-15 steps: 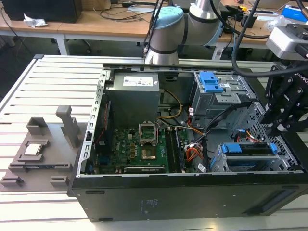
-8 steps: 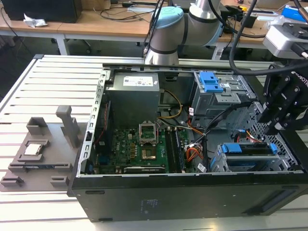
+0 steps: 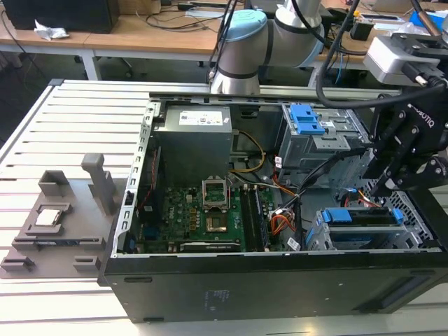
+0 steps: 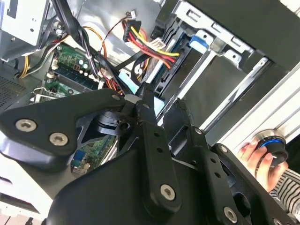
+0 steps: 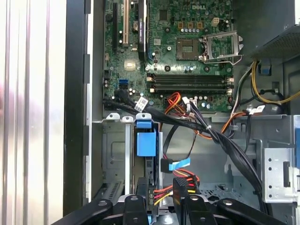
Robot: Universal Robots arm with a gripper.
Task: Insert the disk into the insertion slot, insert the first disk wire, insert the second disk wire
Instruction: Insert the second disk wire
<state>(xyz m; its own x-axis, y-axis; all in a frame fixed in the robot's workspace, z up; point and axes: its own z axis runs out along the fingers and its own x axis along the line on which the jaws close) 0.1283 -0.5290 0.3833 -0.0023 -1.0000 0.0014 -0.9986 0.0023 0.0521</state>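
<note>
I see my slatted aluminium table (image 3: 70, 119) carrying the open computer case (image 3: 280, 287), which sits right under the pincer (image 3: 381, 187); a grey fixture plate (image 3: 63, 227) lies well away from the pincer, left of the case in the exterior view.

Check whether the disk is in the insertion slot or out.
In: the disk sits inside the insertion slot, between its metal walls.

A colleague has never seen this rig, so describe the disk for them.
Find the open computer case, then its near corner on the exterior view's right, below the gripper. The disk lies in the low silvery insertion slot, its frame bright blue, lower than the blue-latched grey cage behind.
</note>
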